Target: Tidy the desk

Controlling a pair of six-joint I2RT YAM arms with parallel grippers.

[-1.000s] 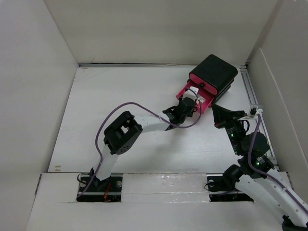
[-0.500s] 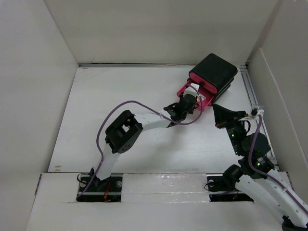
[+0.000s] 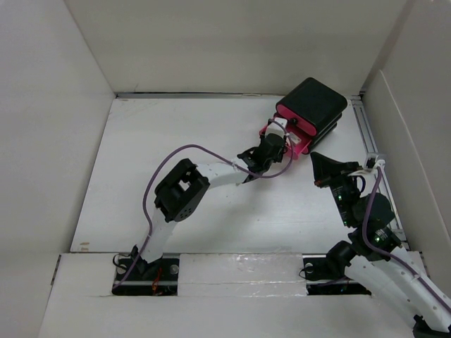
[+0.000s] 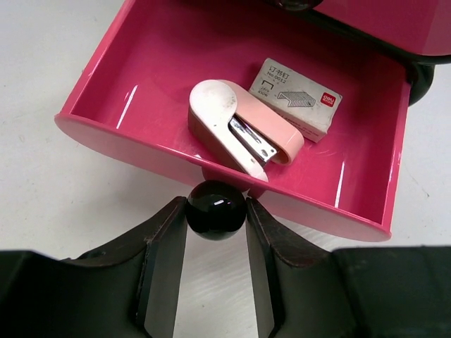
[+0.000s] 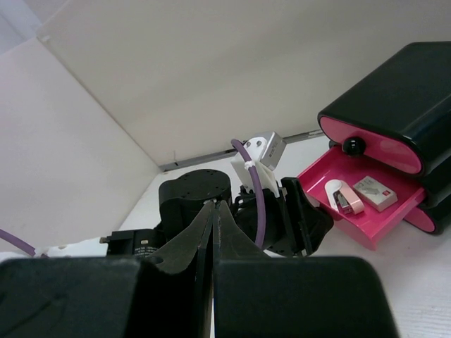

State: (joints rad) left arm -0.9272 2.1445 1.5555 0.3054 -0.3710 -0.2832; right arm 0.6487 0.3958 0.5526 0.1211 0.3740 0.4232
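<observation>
The bench (image 3: 176,134), a wide white surface closed in by white walls, lies under both arms, and the work is at its far right corner, where a black cabinet (image 3: 318,104) stands with pink drawer fronts. The middle drawer (image 4: 106,134) is pulled out toward the left arm (image 3: 211,177). In the left wrist view it holds a pink and white stapler (image 4: 239,130) and, just beside it toward the back, a small box of staples (image 4: 296,98). The left jaws are partly open around the round black knob (image 4: 215,210) at the front of this drawer; one finger is on either side of the knob, without clamping it. The right jaws hang above the bench on the right side, pointing left past the front of the cabinet, and they are pressed fully together with nothing between them. Since the two things already lie inside, I judge that the step in hand is to close the drawer. The next move then calls for a straight push along the line of the drawer, toward the cabinet. A push at an angle could jam the drawer or slide the light cabinet on the bench. After the front meets the cabinet, the left jaws should draw back.
</observation>
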